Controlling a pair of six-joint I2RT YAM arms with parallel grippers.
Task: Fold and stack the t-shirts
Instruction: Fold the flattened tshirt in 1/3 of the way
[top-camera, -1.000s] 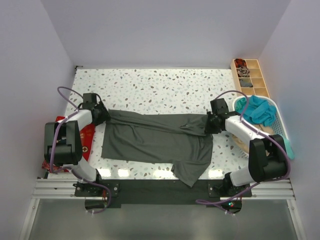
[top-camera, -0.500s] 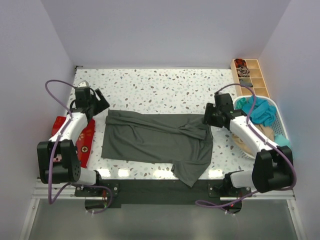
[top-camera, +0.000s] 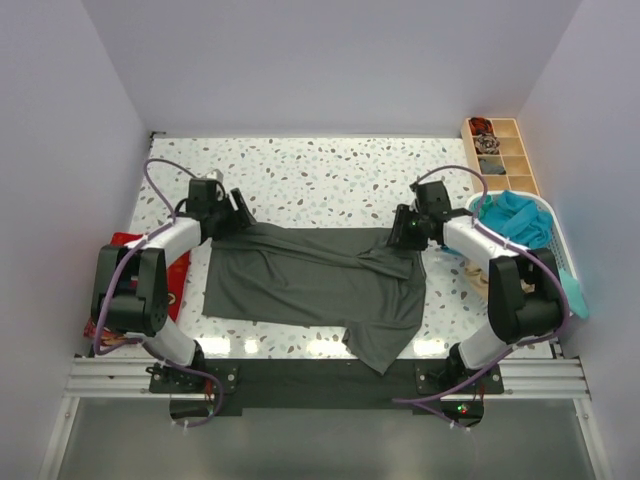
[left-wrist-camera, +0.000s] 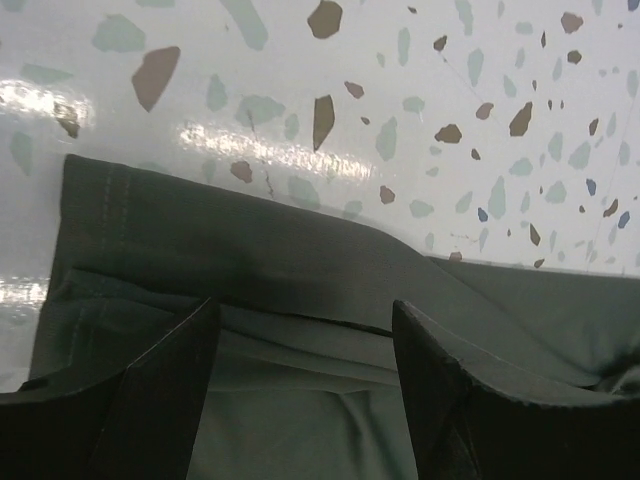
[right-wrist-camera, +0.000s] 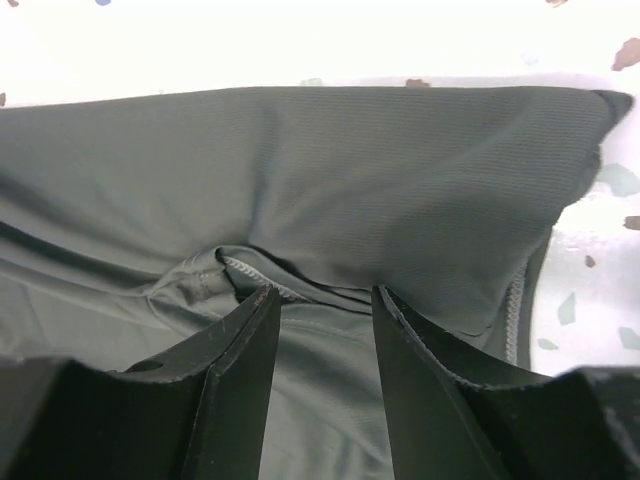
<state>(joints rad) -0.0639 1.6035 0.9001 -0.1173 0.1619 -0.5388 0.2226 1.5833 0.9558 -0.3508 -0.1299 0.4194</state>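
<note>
A dark grey-green t-shirt (top-camera: 310, 285) lies spread across the table's middle, its far edge folded over and one sleeve hanging toward the near edge. My left gripper (top-camera: 235, 214) hovers open over its far left corner; in the left wrist view the gripper (left-wrist-camera: 303, 305) has the folded hem (left-wrist-camera: 250, 265) under its spread fingers (left-wrist-camera: 165, 390). My right gripper (top-camera: 403, 230) stands open at the far right corner, and in its wrist view the gripper (right-wrist-camera: 324, 292) straddles a stitched seam (right-wrist-camera: 255, 275) without pinching it. A red t-shirt (top-camera: 176, 275) lies at the left edge. A teal t-shirt (top-camera: 515, 220) and tan cloth fill the basket.
A white plastic basket (top-camera: 558, 255) stands at the right edge beside the right arm. A wooden compartment tray (top-camera: 500, 150) with small items sits at the back right corner. Walls close in the table on the left, back and right.
Both grippers opened and let go of the shirt's stretched far edge. They lifted outward, then came back inward over the shirt's far corners.
</note>
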